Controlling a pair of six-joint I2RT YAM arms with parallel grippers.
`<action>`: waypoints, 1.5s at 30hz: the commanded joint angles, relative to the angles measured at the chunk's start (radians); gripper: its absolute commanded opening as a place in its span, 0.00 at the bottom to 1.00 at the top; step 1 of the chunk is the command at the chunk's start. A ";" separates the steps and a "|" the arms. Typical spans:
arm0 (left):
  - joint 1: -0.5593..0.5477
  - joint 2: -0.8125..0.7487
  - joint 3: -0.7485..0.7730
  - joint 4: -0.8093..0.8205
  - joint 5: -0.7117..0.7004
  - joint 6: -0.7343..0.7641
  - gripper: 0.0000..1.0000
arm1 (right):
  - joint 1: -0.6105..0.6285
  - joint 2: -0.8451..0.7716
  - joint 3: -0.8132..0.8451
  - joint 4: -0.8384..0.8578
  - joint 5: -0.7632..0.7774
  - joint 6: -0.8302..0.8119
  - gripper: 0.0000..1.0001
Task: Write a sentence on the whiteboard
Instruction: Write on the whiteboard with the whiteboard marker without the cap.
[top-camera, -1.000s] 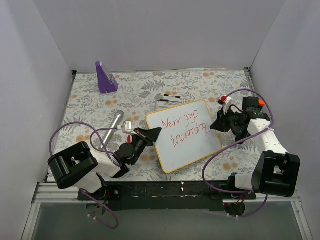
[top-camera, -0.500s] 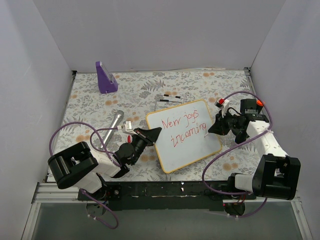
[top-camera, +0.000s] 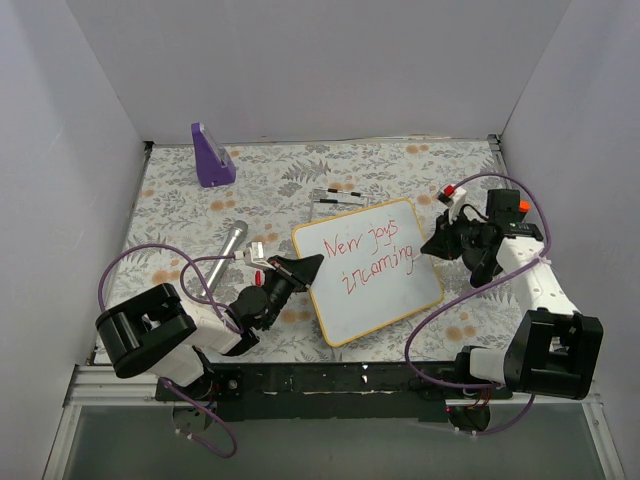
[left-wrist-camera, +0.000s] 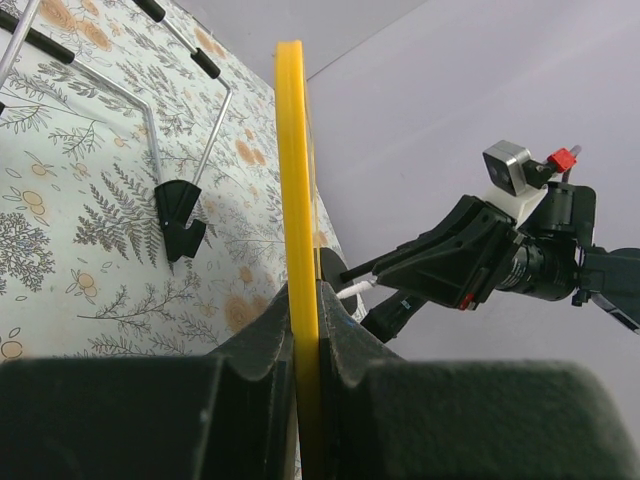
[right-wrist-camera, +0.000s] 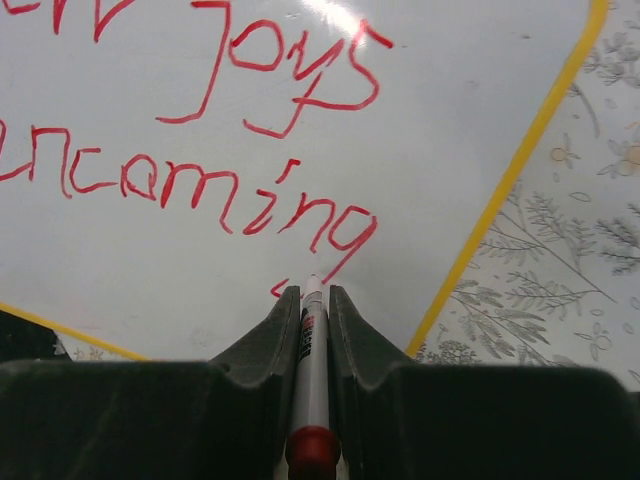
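From the left wrist, the whiteboard (left-wrist-camera: 290, 170) shows only its yellow edge; its face is hidden. The right wrist view crops the sentence (right-wrist-camera: 230, 190) at top and left; the right tool (right-wrist-camera: 313, 293) hides part of the marker (right-wrist-camera: 312, 345).

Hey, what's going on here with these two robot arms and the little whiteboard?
The left gripper is clamped on the yellow frame of the whiteboard, which is held above the flowered table. The right gripper holds a red marker, with its tip just below the end of the sentence, two red lines reading roughly "New joys incoming". Whether the tip touches the board is unclear.
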 joint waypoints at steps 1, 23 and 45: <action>-0.005 -0.014 -0.009 0.283 0.039 0.095 0.00 | -0.076 -0.044 0.090 0.006 -0.036 0.004 0.01; -0.005 -0.178 -0.034 0.177 0.111 0.178 0.00 | -0.240 -0.351 -0.126 0.121 -0.383 0.069 0.01; -0.005 -0.201 0.020 0.076 0.159 0.210 0.00 | -0.300 -0.366 -0.201 0.133 -0.460 0.033 0.01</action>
